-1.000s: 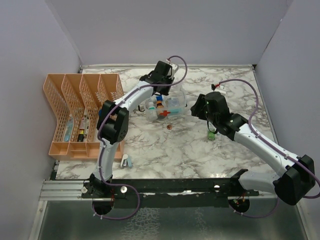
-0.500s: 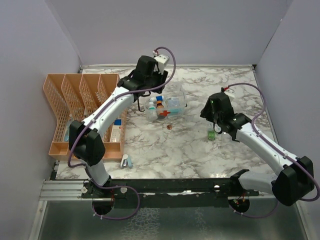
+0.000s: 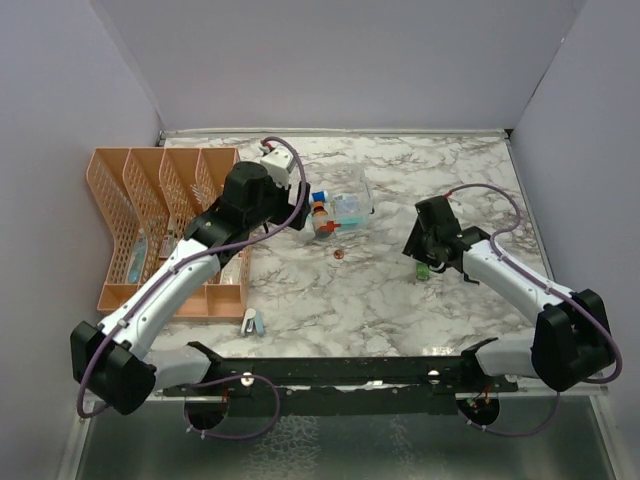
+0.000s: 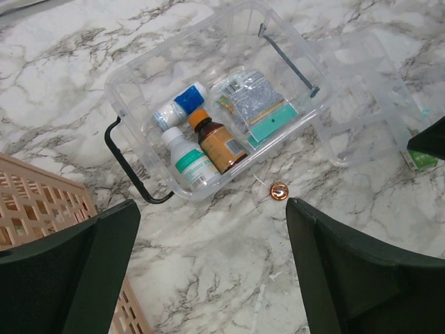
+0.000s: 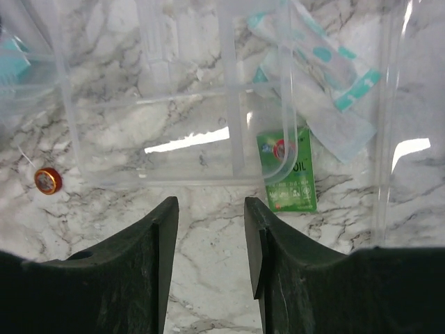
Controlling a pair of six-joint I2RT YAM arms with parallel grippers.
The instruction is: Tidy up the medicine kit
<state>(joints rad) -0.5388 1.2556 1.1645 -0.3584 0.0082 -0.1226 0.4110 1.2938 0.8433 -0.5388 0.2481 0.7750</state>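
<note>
Right gripper (image 5: 208,209): jaws half apart, empty, by the green box (image 5: 297,186) right of the medicine kit (image 4: 215,42). Left gripper (image 4: 212,205): jaws wide, empty, just left of kit. Kit lies open between both grippers, bottles (image 4: 217,142) inside.

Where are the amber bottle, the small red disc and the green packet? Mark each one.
amber bottle (image 4: 222,146), left wrist view, on its label.
small red disc (image 4: 279,190), left wrist view, at its centre.
green packet (image 5: 297,188), right wrist view, on its bare lower half.
</note>
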